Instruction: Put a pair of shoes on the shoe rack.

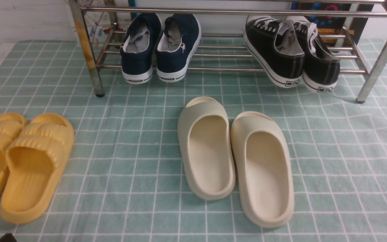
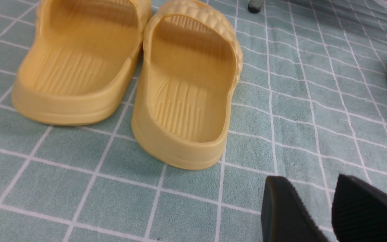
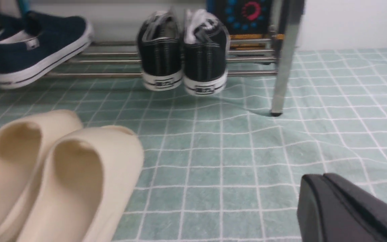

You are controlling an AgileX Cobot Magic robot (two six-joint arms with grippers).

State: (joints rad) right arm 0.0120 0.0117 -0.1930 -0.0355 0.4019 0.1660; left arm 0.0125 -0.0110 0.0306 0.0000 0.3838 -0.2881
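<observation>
The pair of shoes, two black canvas sneakers (image 1: 291, 53) with white laces and soles, rests side by side on the lower bars of the shoe rack (image 1: 233, 12) at its right end, heels hanging over the front bar. The right wrist view shows the pair (image 3: 183, 53) beside a steel leg (image 3: 286, 57). My left gripper (image 2: 309, 181) is open over the cloth, nothing between its fingers, just in front of the yellow slides. My right gripper (image 3: 324, 176) is shut and empty above the cloth, well in front of the rack's right leg.
Navy slip-on sneakers (image 1: 160, 47) sit on the rack's left half. Cream slides (image 1: 233, 154) lie mid-cloth in front of the rack. Yellow slides (image 1: 29, 161) lie at the front left. A green checked cloth (image 1: 348, 168) covers the surface. A dark box (image 1: 331, 20) stands behind the rack.
</observation>
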